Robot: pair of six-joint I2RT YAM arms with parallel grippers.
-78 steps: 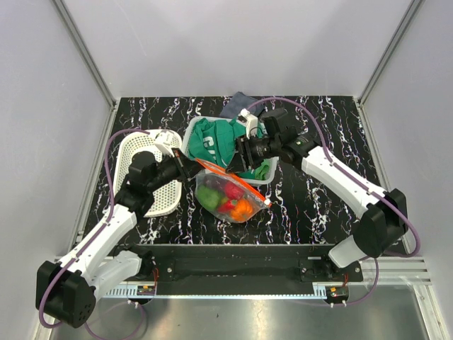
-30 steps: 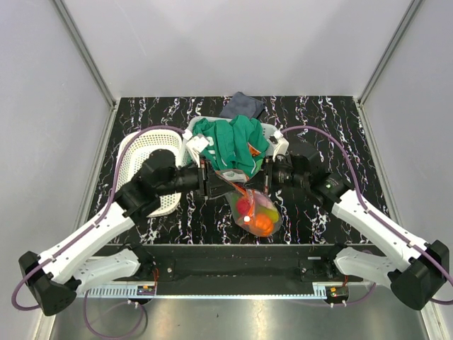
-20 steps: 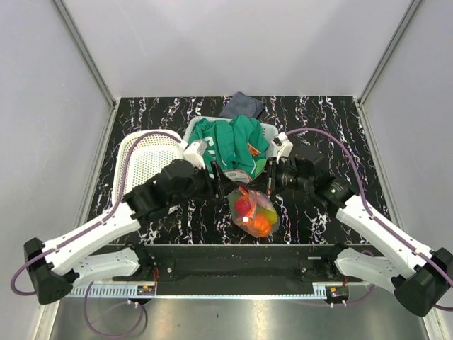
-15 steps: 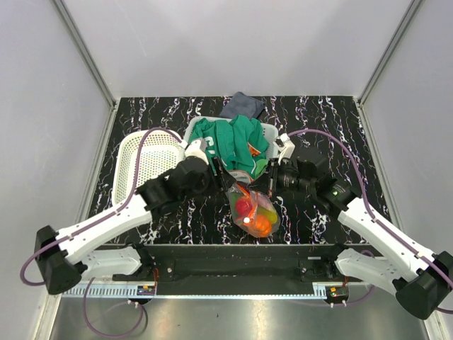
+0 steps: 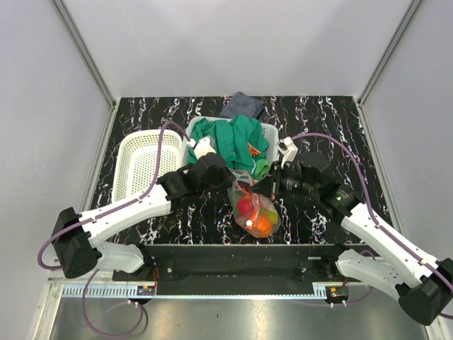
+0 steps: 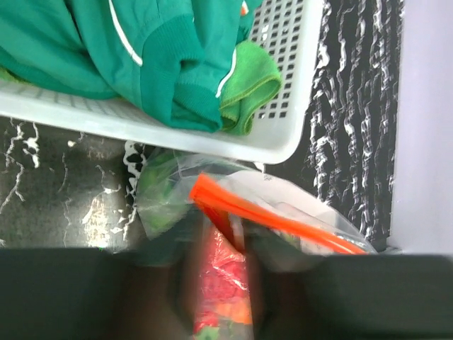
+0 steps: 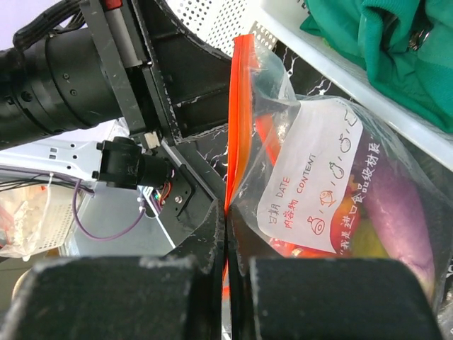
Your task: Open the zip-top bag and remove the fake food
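The zip-top bag [image 5: 253, 207] hangs between my two grippers in front of the clothes basket, its orange-red zip strip [image 6: 272, 218] on top. The fake food [image 5: 257, 217] shows through the plastic: red and orange pieces, some green, and a purple piece [image 7: 405, 212] beside the white label [image 7: 311, 185]. My right gripper [image 7: 226, 221] is shut on one end of the zip strip [image 7: 239, 106]; from above, this gripper [image 5: 267, 187] is at the bag's right. My left gripper [image 5: 231, 183] is at the bag's left. Its blurred fingers [image 6: 159, 283] press the bag's upper part, red food between them.
A white slotted basket [image 5: 273, 133] with a green garment [image 5: 230, 138] stands right behind the bag. A white perforated basket [image 5: 138, 166] lies at the left, a dark cloth [image 5: 242, 105] at the back. The left arm [image 7: 71, 78] fills the right wrist view's left side.
My left gripper let go of the bag, slid right along it and closed on it again nearer the right gripper. The right gripper closed on the zip strip; the bag barely moved.
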